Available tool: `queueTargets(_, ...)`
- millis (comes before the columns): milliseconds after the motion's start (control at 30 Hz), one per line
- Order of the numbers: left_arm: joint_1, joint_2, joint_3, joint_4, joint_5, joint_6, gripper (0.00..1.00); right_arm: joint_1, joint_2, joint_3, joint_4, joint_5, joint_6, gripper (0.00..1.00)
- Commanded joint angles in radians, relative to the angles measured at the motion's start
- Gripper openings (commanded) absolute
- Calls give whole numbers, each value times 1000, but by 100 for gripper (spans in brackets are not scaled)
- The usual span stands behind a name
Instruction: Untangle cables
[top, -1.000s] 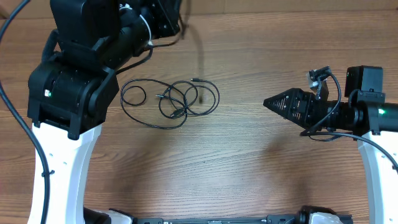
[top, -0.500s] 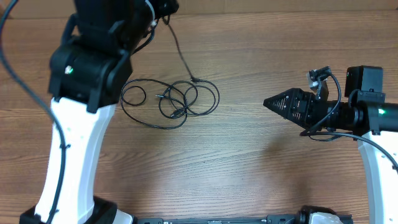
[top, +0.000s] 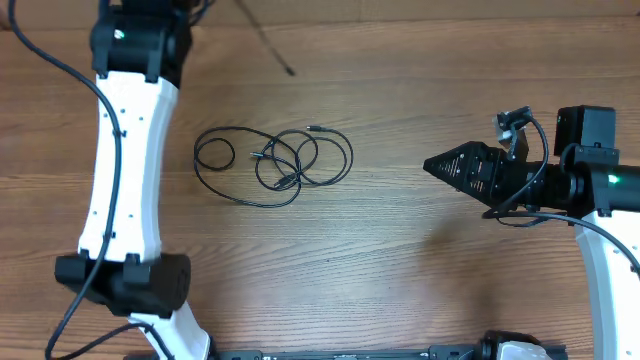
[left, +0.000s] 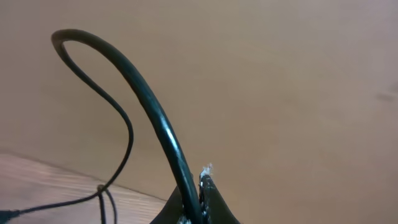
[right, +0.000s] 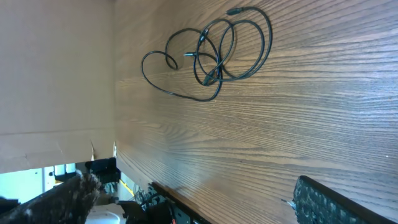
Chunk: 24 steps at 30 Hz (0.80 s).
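The cables (top: 285, 160) lie as a tangle of thin black loops on the wooden table (top: 400, 270), left of centre; in the right wrist view the cables (right: 211, 56) show at the top. One separate black cable (left: 149, 106) is clamped in my left gripper (left: 196, 190), which is shut on it and raised in front of the beige wall. In the overhead view that gripper is off the top edge, and the held cable's free end (top: 288, 68) hangs above the far table. My right gripper (top: 432, 165) hovers right of the tangle, turned on its side and open, with nothing between its fingers (right: 333, 202).
My left arm's white link (top: 125, 180) stretches along the table's left side, from its base (top: 125, 285) near the front to the far edge. A beige wall (left: 280, 74) stands behind the table. The table's front edge (right: 186, 193) shows in the right wrist view.
My left arm has swung down and back toward the far left corner. It drew the held cable away from the tangle. The right arm has not moved.
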<state>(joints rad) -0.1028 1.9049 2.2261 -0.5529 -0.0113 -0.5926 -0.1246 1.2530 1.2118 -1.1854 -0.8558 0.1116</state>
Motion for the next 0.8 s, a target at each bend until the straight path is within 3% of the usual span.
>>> queueTargets(0, 99, 54, 13, 20, 1, 150, 4, -3, 0, 25, 5, 3, 0, 100)
queueTargets(133, 214, 98, 13, 15, 0, 298, 4, -3, 0, 25, 5, 3, 0, 100)
queueTargets(200, 280, 122, 13, -3, 1, 337, 17, -3, 0, 25, 5, 3, 0, 100)
queueTargets(267, 333, 146, 13, -32, 1, 339, 20, -3, 0, 25, 5, 3, 0, 100)
queueTargets(300, 369, 165, 13, -59, 1, 339, 35, -3, 0, 25, 5, 3, 0, 100)
queueTargets(333, 399, 184, 13, -89, 3, 339, 66, -3, 0, 25, 5, 3, 0, 100)
queueTargets(367, 424, 201, 13, -121, 5, 339, 76, -3, 0, 25, 5, 3, 0, 100)
queueTargets(433, 469, 239, 13, -196, 5, 338, 73, -3, 0, 25, 5, 3, 0, 100)
queueTargets(533, 497, 279, 13, -271, 13, 315, 79, -3, 0, 25, 5, 3, 0, 100)
queueTargets(767, 479, 342, 6, -307, 256, 316, 78, -3, 0, 25, 5, 3, 0, 100)
